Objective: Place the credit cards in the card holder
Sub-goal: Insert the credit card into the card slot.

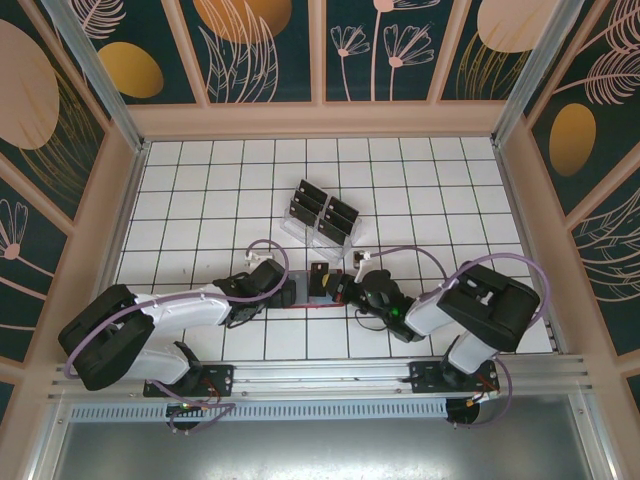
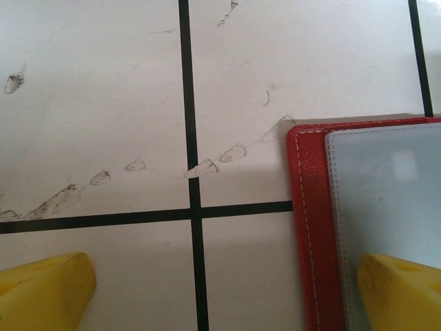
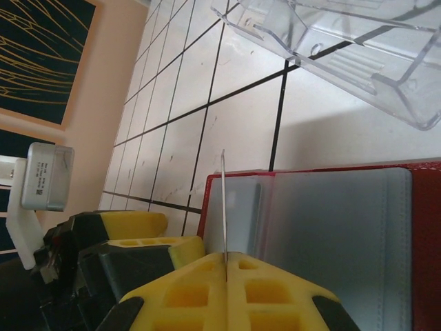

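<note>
Plainly, the right gripper [image 3: 226, 265] is pinched fully shut on one card [image 3: 223, 200], held roughly flat so that from the wrist it reads as a thin pale line rising from between the yellow pads. That near-flat hold looks chosen so the card's lower edge can be slid into a slot rather than laid flat on top. It is just over one end of the card holder [image 3: 427, 262], which lies opened flat on the white tiled table [image 2: 103, 83], between the two grippers at the near middle of the top view. The left gripper [image 2: 220, 296] is spread as wide as it goes and has hold of nothing. One of its fingertips [image 2: 396, 293] sits over the holder's grey-blue pocket [image 2: 386, 186] and the other over bare tile, which I judge is meant to keep the holder from sliding or folding while the card goes in (whether the pad actually presses on it I cannot tell). The holder is red, with pale stitching along its rim and smooth, faintly glossy grey-blue inner pockets. Other credit cards [image 1: 322, 208], dark, stand in the clear rack [image 1: 298, 228] further back, well apart from the holder.
</note>
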Robot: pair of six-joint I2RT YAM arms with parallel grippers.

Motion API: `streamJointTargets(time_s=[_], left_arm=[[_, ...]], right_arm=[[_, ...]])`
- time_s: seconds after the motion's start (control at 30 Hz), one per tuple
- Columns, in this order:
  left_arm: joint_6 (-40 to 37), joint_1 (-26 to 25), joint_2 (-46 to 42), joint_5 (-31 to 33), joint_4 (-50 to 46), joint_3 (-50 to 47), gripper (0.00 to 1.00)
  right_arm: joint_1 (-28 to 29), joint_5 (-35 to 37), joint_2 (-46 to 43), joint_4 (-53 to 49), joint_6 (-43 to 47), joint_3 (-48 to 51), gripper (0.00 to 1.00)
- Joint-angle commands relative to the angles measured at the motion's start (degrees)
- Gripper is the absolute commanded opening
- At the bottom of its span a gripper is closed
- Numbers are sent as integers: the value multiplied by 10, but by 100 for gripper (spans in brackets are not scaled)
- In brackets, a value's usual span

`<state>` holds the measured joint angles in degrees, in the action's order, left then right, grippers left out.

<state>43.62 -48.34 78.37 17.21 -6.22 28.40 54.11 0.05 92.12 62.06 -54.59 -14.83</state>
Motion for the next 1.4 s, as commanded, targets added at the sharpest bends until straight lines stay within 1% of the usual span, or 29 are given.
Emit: streamJointTargets(time_s=[0.0,0.53,0.83,1.13,1.37], left_arm=[[11,3,9,1,-31,-23,98],[11,3,10,-2,-27,-28,98],[10,3,9,-3,-27,-28,98],[10,3,6,-4,-29,-30,99],[11,3,3,-3,-27,-32,98]], right_arm=[[5,18,17,50,-9,5,0],[12,11,78,115,-40,9,0],[16,10,105,170,-74,33,0],[14,20,90,163,-71,42,0],[11,19,104,169,-71,39,0]])
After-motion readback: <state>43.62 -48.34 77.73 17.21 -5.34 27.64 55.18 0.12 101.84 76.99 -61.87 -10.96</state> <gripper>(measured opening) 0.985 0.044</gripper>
